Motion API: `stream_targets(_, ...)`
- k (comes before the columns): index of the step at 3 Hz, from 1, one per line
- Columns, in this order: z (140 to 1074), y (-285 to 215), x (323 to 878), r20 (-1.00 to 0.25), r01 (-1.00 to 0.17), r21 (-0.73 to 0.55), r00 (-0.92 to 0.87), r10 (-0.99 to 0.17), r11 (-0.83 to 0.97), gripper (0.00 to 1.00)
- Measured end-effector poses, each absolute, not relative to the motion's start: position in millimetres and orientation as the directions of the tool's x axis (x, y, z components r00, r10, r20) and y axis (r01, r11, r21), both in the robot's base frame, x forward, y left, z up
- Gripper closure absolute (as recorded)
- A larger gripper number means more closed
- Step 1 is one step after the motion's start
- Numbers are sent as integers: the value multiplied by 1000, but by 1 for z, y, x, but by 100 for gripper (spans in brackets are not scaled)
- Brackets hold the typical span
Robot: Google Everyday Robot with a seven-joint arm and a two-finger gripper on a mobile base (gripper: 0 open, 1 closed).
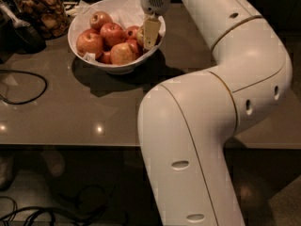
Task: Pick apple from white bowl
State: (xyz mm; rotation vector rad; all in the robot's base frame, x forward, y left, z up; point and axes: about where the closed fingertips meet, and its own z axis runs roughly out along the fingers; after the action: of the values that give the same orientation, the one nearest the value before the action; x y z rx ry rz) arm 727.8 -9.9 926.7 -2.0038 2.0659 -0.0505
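The gripper (150, 34) hung low inside the right side of the white bowl (117, 68), pointing straight down over the table (84, 112). The apple (140, 36) lay at that same right edge, just to the gripper's left and partly hidden behind it, seemingly in contact. Whether the claw was open or had closed on it could not be told. At least 5 other apples (113, 32) crowded the bowl farther left, so a lift would probably need to go straight up.
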Motion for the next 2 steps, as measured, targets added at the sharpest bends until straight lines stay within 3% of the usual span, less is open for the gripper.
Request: stream_targets(2,927,-10,728,-163,-977,-206,-13,-987,47,87)
